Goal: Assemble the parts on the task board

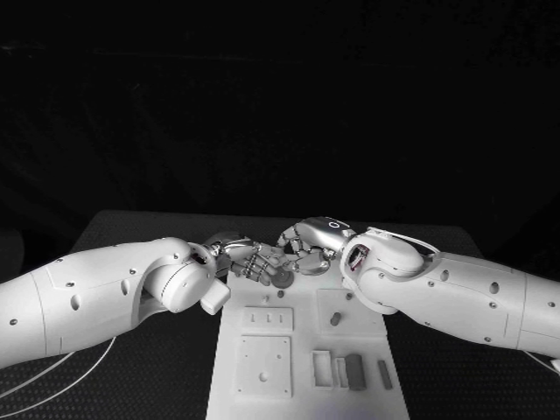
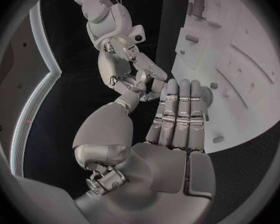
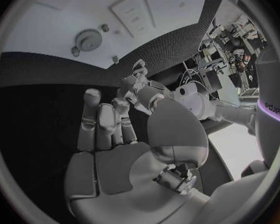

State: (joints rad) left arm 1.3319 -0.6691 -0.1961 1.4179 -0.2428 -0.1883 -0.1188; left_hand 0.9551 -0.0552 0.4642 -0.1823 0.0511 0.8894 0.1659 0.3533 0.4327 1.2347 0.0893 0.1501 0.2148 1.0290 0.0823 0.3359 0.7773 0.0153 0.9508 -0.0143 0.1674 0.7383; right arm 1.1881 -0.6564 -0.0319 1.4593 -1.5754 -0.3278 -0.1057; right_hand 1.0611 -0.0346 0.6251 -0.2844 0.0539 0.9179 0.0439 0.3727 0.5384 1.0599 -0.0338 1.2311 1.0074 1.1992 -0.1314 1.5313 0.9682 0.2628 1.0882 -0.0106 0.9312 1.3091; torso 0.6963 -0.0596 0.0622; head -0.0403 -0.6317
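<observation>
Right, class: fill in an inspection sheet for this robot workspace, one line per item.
Surface: black table, dark textured top.
Job's things: white task board with recessed plates and slots; small grey parts near its front edge; a gear on the board.
Clutter: nothing seen.
Hands: left hand and right hand meet over the board's far end; whether either holds a part cannot be told.
Cables: pale cables beneath the left arm.
Surroundings: dark.

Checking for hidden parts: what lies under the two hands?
The far end of the task board lies under the left hand and right hand. A round part peeks out; anything else there is covered.
</observation>
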